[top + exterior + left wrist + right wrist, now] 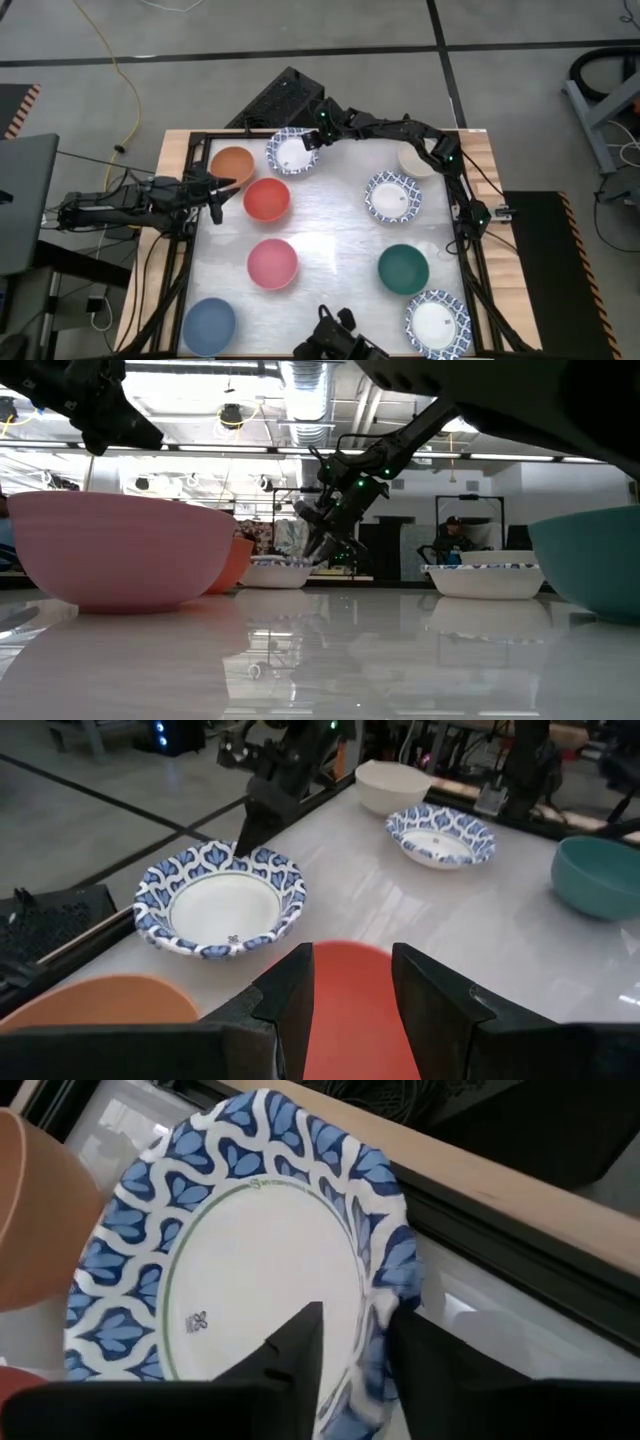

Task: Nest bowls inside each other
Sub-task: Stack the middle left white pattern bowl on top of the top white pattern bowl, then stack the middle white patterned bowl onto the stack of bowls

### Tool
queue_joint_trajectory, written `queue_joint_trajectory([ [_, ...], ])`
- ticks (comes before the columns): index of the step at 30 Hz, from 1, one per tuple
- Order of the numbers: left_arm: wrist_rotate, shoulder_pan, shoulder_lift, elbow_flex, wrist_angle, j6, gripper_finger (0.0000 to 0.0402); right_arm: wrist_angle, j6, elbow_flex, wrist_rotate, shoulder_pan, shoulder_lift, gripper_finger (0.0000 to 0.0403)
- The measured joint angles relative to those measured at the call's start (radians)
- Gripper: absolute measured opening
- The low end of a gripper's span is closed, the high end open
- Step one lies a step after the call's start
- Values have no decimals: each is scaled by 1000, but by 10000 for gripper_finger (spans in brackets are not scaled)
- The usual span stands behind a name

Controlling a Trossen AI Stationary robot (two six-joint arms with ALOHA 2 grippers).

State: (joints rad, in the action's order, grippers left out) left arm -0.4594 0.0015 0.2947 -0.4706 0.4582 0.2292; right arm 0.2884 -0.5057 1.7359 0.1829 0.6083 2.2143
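Several bowls stand apart, each on its base on the white tabletop. They are orange [232,165], red [266,200], pink [272,263], blue [209,325], dark green [403,268], cream [415,160] and three blue-patterned ones. My right gripper [308,140] is open at the far-edge patterned bowl [291,151]. It slants down from the far right, one finger inside the rim and one outside. My left gripper [215,190] waits open at the table's left, just left of the red bowl [350,1010], holding nothing. My right gripper [355,1320] straddles the patterned bowl's rim [385,1295] on its far right side, one finger [295,1345] over the inside and the other outside. A gap shows between the fingers, and the outer one touches the rim. The bowl sits level on the table.
The other two patterned bowls stand at right centre [392,196] and at the near right corner [437,322]. A black frame [190,150] borders the tabletop. Bare tabletop [335,235] lies in the middle between the bowls. A person shows in the room beyond [455,535].
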Motion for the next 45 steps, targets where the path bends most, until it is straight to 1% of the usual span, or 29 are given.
queue_joint_trajectory([
  [6, 0, 0, 0, 0, 18, 1, 126, -19, 13, 0, 0, 0, 0, 183],
  [10, 0, 0, 0, 0, 20, 2, 126, -30, 12, 0, 0, 0, 0, 201],
  [16, 0, 0, 0, 0, 22, 3, 126, -31, 10, 0, 2, 1, -12, 207],
  [24, 0, 0, 0, 0, 23, 3, 126, 31, 44, 8, 3, 5, -55, 207],
  [27, 0, 0, 0, 0, 23, 3, 126, 111, 98, 8, 2, 5, -84, 207],
  [30, 1, 0, 0, 0, 23, 4, 126, 254, 189, 8, -15, 5, -141, 204],
  [35, 0, 0, 0, 0, 24, 1, 126, 562, 330, 8, -44, -5, -277, 196],
  [37, 0, 0, 0, 0, 24, 1, 126, 674, 354, 8, -112, -17, -337, 192],
  [39, 0, 0, 0, 0, 23, 1, 126, 772, 349, 8, -225, -28, -397, 188],
  [42, 0, 0, 0, 0, 23, 1, 126, 888, 284, 8, -369, -34, -479, 183],
  [45, 0, 0, 0, 0, 23, 2, 126, 975, 222, 8, -415, -43, -544, 179],
])
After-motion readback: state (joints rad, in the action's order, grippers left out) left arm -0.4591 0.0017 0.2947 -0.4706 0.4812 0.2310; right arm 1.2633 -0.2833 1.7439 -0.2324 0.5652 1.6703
